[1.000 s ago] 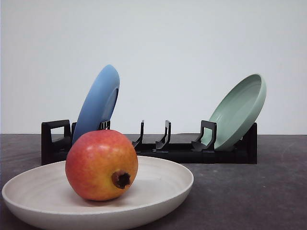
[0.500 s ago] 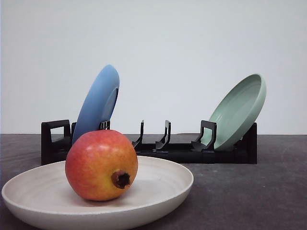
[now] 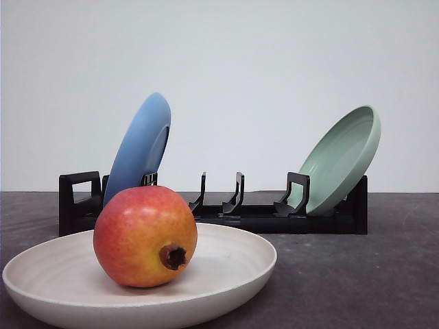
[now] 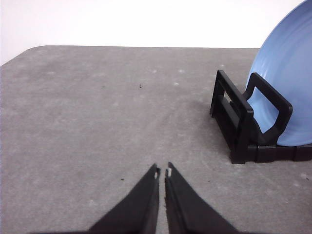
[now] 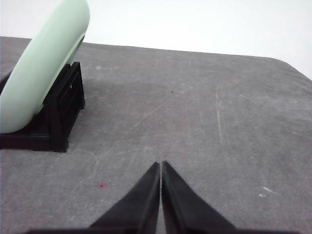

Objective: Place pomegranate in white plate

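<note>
The pomegranate [image 3: 145, 236] sits inside the white plate [image 3: 236, 273], nearest the front camera, resting about at the plate's centre with its dark crown tip facing forward toward 5 o'clock. The plate's bowl to the right of the fruit is bare, and its raised rim runs unbroken round to 3 o'clock.

Beyond the plate, at 12 o'clock from it, a black rack [image 3: 260, 218] stretches across the grey table [image 3: 357, 281]. A blue plate [image 3: 140, 145] stands on edge in the rack's left end, tilted right. A pale green plate [image 3: 341, 159] leans in the right end, its hollow facing left. The middle slots between them hold nothing.

The left gripper [image 4: 162, 172] hovers over bare table, jaws pressed together with nothing between them; the rack's end and the blue plate lie at 2 o'clock from it. The right gripper [image 5: 161, 165] is likewise closed on nothing, with open table ahead and the green plate at 10 o'clock.
</note>
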